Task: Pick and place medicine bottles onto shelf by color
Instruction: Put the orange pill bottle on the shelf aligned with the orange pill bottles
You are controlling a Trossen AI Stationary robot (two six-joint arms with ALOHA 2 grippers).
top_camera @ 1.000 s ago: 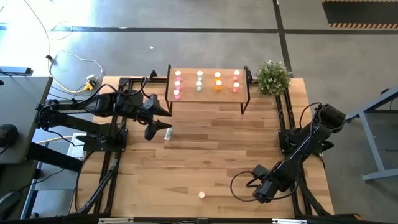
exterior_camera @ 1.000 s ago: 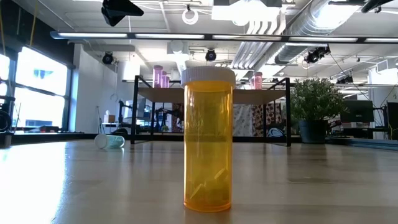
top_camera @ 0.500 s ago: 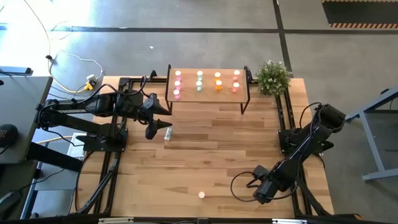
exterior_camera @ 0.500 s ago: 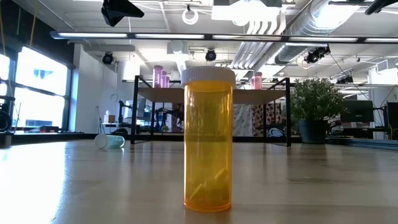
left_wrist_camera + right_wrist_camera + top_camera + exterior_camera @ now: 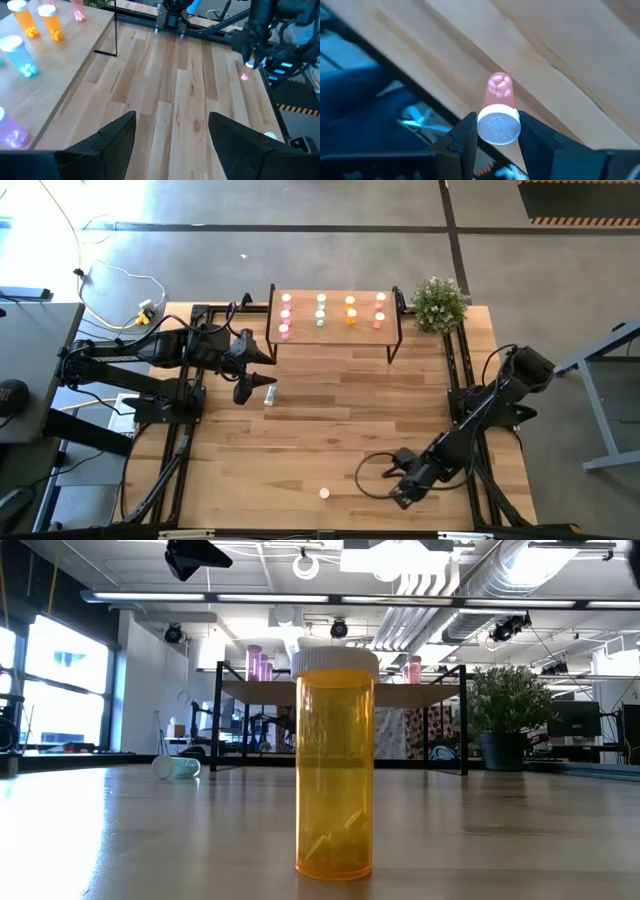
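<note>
My right gripper (image 5: pixel 400 492) hangs near the table's front right, shut on a pink medicine bottle (image 5: pixel 499 92) with a white cap. An orange bottle (image 5: pixel 324 493) stands upright on the table to its left, large in the low view (image 5: pixel 335 765). A pale green bottle (image 5: pixel 270 393) lies on its side beside my left gripper (image 5: pixel 250 375), which hovers open (image 5: pixel 172 135) over the table left of the shelf. The shelf (image 5: pixel 335 337) stands at the far edge. On it, bottles stand in columns: pink (image 5: pixel 285 315), pale green (image 5: pixel 320 310), orange (image 5: pixel 351 310), red-pink (image 5: pixel 380 310). My right gripper pinches the pink bottle's white cap (image 5: pixel 499 126) between its two fingers (image 5: pixel 465 132), one on each side of the cap. The fingers come from above, slanting down. The body points away from the wrist toward the tabletop; whether its bottom is off the wood I cannot tell.
A potted plant (image 5: pixel 438 302) stands at the far right corner beside the shelf. Black frame rails (image 5: pixel 458 365) run along the table's left and right sides. Bare wood (image 5: pixel 340 420) lies between the shelf and the orange bottle.
My right gripper has swung toward the table's left, away from the right rail and closer to the orange bottle, and has tipped a little. The left arm and the other bottles have kept still.
</note>
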